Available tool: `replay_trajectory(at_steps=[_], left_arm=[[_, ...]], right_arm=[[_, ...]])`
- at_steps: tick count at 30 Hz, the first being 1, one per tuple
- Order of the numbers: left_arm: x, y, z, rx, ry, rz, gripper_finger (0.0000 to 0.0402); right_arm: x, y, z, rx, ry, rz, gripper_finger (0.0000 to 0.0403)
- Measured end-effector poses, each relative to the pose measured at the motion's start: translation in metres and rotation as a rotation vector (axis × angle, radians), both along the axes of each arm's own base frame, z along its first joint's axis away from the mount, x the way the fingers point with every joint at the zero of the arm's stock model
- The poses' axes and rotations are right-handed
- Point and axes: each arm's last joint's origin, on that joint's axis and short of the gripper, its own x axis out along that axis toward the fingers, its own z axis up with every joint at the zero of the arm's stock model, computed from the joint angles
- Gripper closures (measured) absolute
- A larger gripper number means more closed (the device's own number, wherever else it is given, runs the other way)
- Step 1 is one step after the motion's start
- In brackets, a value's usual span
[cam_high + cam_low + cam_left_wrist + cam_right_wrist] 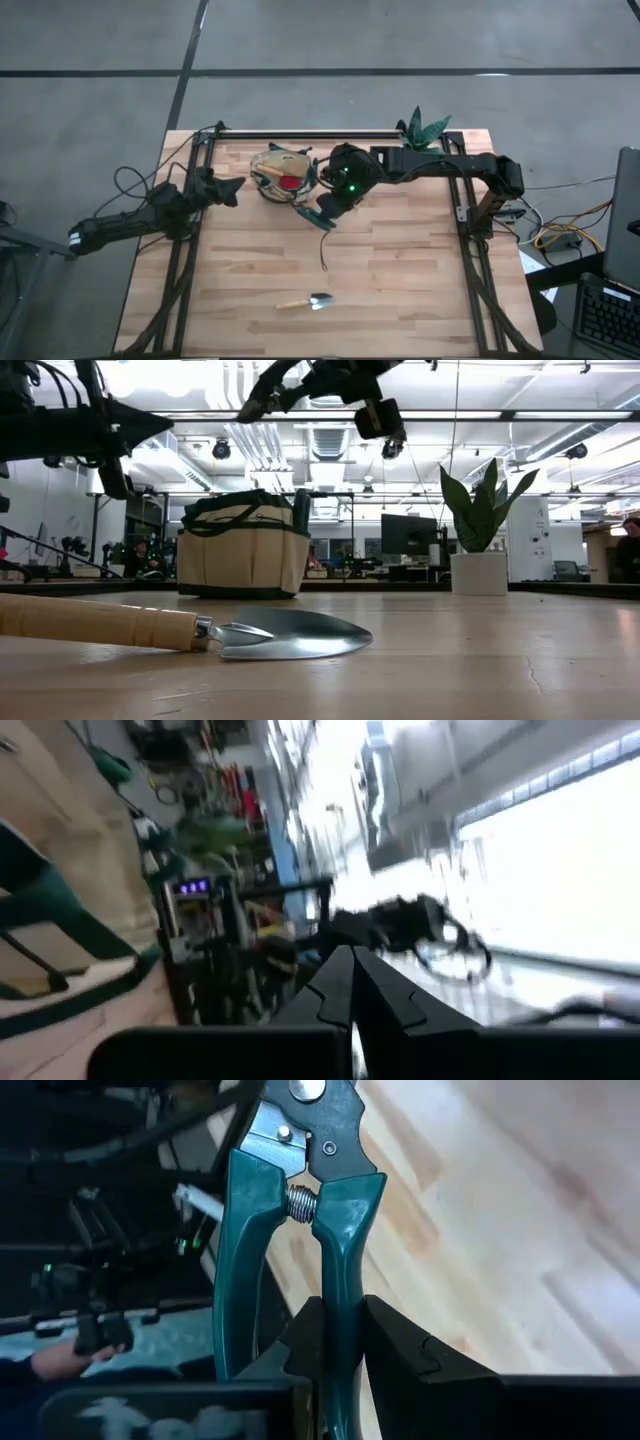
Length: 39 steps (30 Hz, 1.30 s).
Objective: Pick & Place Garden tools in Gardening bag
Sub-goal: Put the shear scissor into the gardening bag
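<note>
1. Table: bare wooden surface carrying every item; the two arms reach in from its left and right edges.
2. Gardening bag: sits near the middle of the far edge. Judged soft-walled and light, so it may shift if bumped; load it from above through the open mouth.
3. Right gripper: held above the table just beside the bag, jaws clamped on one teal handle of the pruning shears. The shears look stiff and fairly heavy, with smooth handles and a spring; a one-handle hold may let them swing.
4. Left gripper: waits near the left edge, jaws closed, holding nothing.
5. Trowel: lies near the near edge. Rigid; take it by the wooden handle.
6. Thin cord: dangles by the right gripper, light, hard to pinch.
</note>
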Motion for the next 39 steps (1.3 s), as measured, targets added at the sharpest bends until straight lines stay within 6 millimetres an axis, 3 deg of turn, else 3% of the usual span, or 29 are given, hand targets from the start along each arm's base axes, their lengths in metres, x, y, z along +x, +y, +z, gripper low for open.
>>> replay_trajectory(at_steps=[4,8,12,17,19,24,28,35,39], left_arm=[[0.0,0.0,0.0,-0.011,-0.005,0.016,0.0392],[-0.002,-0.001,0.01,0.065,-0.015,0.002,0.0392],[-0.007,-0.006,0.039,0.349,-0.025,-0.028,0.0392],[-0.02,-0.014,0.09,0.894,-0.061,0.041,0.0392],[-0.022,-0.015,0.107,1.034,-0.052,0.087,0.0392],[-0.021,-0.013,0.145,0.968,-0.089,0.132,0.0392],[-0.007,-0.012,0.161,1.053,-0.054,0.068,0.0392],[0.033,-0.007,0.163,1.036,0.208,-0.17,0.0387],[0.051,-0.009,0.164,1.065,0.269,-0.245,0.0351]], right_arm=[[0.0,-0.001,0.002,-0.041,-0.004,-0.026,0.0362],[-0.001,0.002,-0.001,0.051,0.045,-0.027,0.0362],[-0.002,0.009,-0.001,0.151,0.071,0.027,0.0362],[-0.003,0.011,-0.004,0.249,0.109,0.054,0.0362],[-0.004,0.01,-0.008,0.293,0.137,0.059,0.0362],[-0.007,0.013,-0.019,0.399,0.205,0.107,0.0362],[-0.003,0.015,-0.03,0.478,0.254,0.15,0.0362],[0.008,0.015,-0.047,0.526,0.282,0.186,0.0362],[0.011,0.011,-0.049,0.538,0.272,0.179,0.0362]])
